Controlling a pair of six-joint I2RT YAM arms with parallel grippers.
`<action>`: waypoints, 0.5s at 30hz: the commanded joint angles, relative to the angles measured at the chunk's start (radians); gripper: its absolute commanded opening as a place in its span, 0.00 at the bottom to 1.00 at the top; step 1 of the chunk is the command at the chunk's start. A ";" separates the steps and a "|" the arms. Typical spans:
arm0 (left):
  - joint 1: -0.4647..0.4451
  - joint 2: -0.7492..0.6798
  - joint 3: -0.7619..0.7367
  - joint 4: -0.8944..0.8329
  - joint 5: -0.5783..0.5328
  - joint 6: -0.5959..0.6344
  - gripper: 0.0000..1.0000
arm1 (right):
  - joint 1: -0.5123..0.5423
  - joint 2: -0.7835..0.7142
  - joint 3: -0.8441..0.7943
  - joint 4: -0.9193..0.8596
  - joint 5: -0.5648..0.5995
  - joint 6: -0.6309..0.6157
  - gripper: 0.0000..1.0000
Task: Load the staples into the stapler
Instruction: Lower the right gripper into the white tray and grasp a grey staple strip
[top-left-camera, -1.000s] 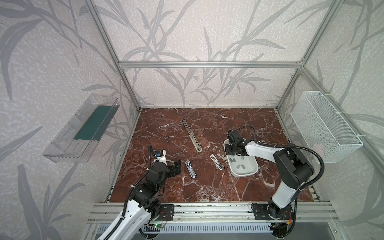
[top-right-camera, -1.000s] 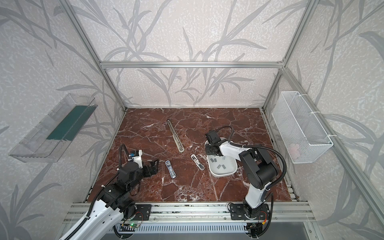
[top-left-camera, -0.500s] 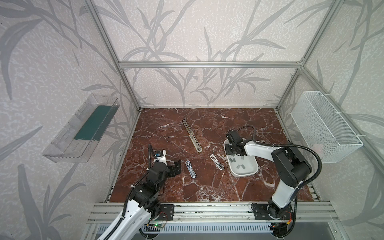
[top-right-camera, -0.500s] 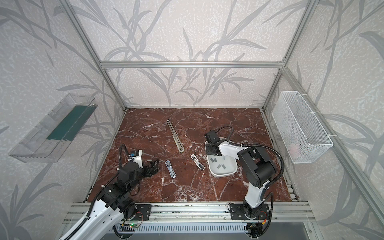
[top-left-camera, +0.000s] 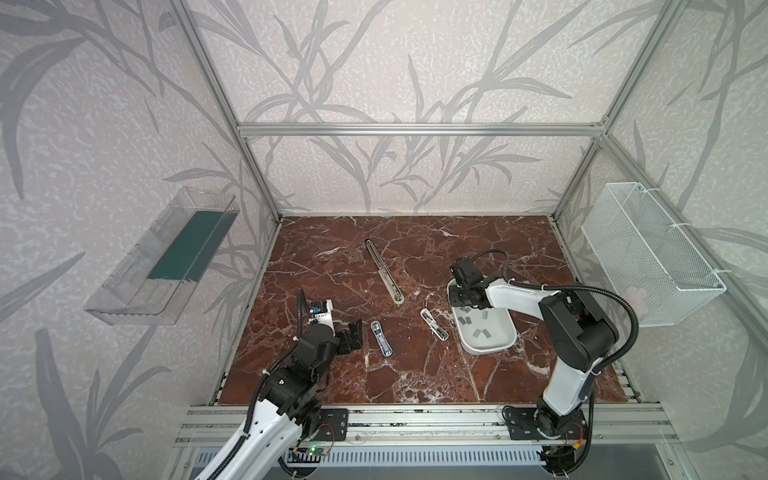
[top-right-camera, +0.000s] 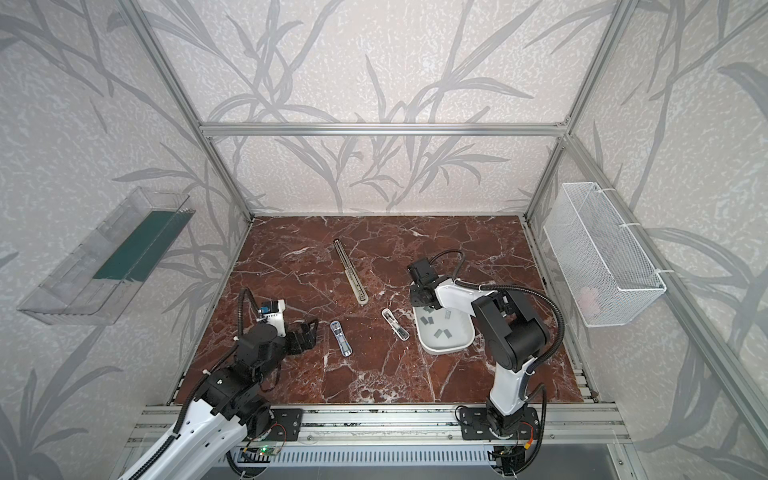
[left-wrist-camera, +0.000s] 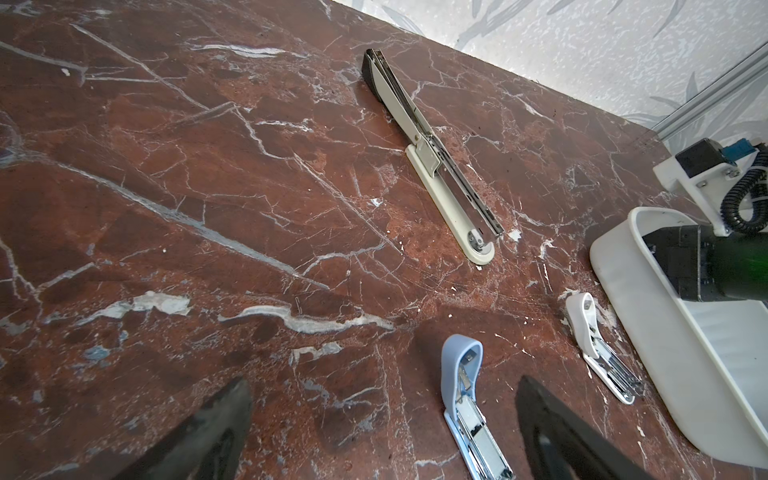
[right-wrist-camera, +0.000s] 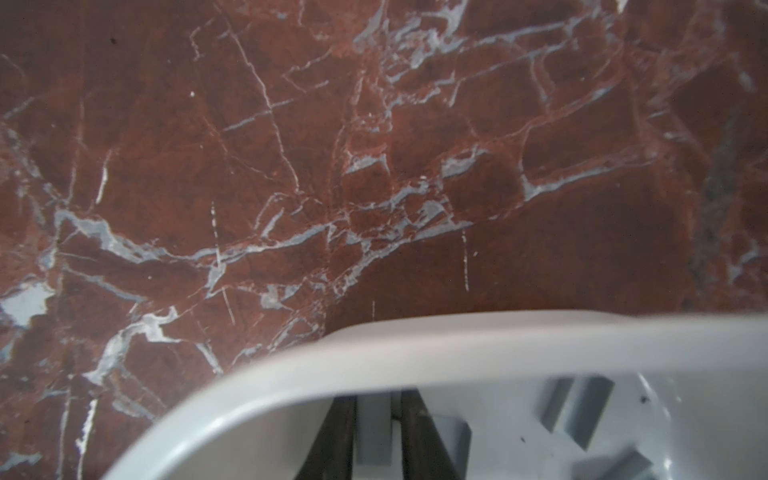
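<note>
My right pincer (right-wrist-camera: 376, 409) straddles one of five visible staples (right-wrist-camera: 590, 411) in the tray (right-wrist-camera: 415, 353); clamping, I cannot tell. Left pincer (left-wrist-camera: 384, 382) released. Three staplers (left-wrist-camera: 449, 195) lie beside the tray.

The right arm's elbow (top-left-camera: 575, 332) has shifted slightly inward; the right gripper (right-wrist-camera: 376, 405), inside the white tray (right-wrist-camera: 457, 349), has tightened around one staple strip (right-wrist-camera: 374, 434).
</note>
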 joint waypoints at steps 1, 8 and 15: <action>0.003 -0.003 0.006 0.010 -0.002 0.011 0.99 | 0.005 0.030 0.012 -0.042 0.007 0.010 0.22; 0.004 -0.004 0.005 0.010 -0.001 0.013 0.99 | 0.004 0.034 0.010 -0.045 0.015 0.013 0.16; 0.003 -0.004 0.005 0.010 -0.001 0.012 0.99 | 0.009 0.028 0.022 -0.053 0.028 0.007 0.16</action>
